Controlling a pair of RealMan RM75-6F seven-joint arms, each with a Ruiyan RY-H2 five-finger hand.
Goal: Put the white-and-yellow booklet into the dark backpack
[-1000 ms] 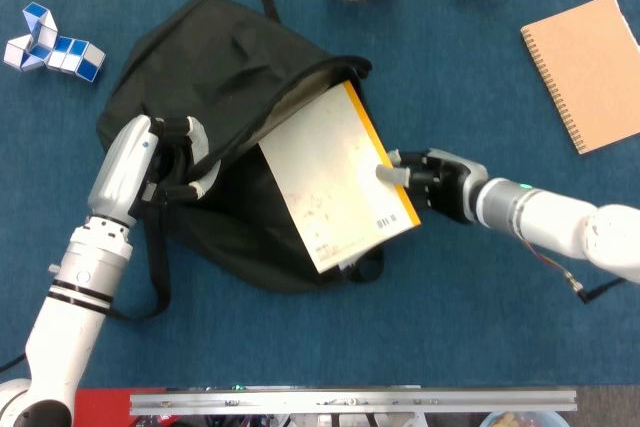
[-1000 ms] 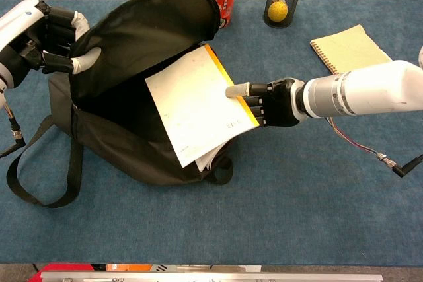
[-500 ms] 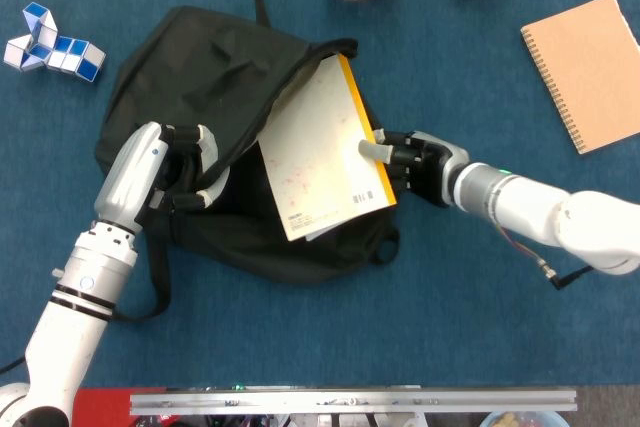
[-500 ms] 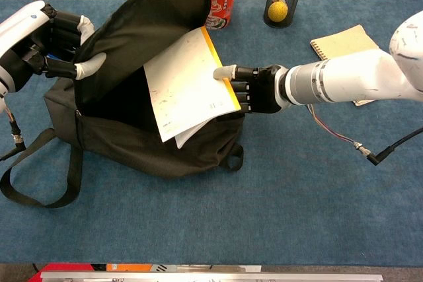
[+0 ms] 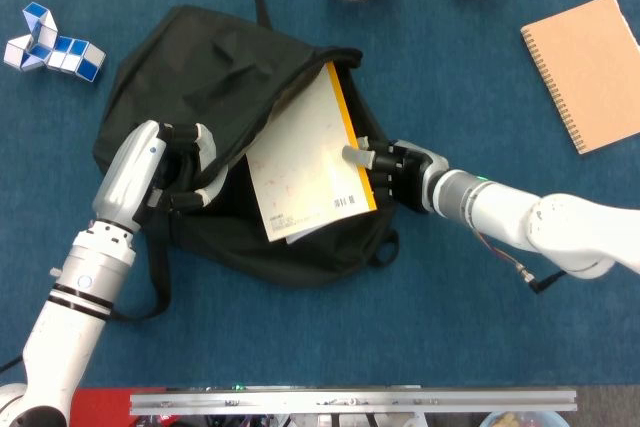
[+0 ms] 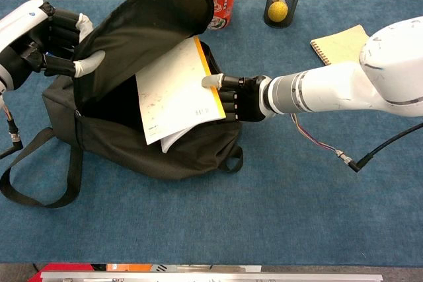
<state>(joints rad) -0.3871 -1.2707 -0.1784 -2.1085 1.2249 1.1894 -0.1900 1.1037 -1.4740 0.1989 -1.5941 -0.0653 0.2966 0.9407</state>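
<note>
Half of the thin white-and-yellow paper booklet [image 6: 175, 90] is sticking out of the dark fabric backpack [image 6: 139, 37], risking snagging while the right hand [image 6: 239, 97] is pinching its yellow edge and the left hand [image 6: 59, 37] is gripping the flap open.

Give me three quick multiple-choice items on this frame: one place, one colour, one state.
1. Where is the tan spiral-bound notebook?
A. inside the backpack
B. on the table, apart from the backpack
C. under the left arm

2. What colour is the white booklet's edge strip?
A. yellow
B. green
C. red

3. How far in is the booklet?
A. fully inside
B. lying flat on the table
C. partly in the dark fabric backpack, held by the right robot hand

Answers: B, it lies on blue cloth alone; A, head view shows it; C, its lower part sticks out.
</note>
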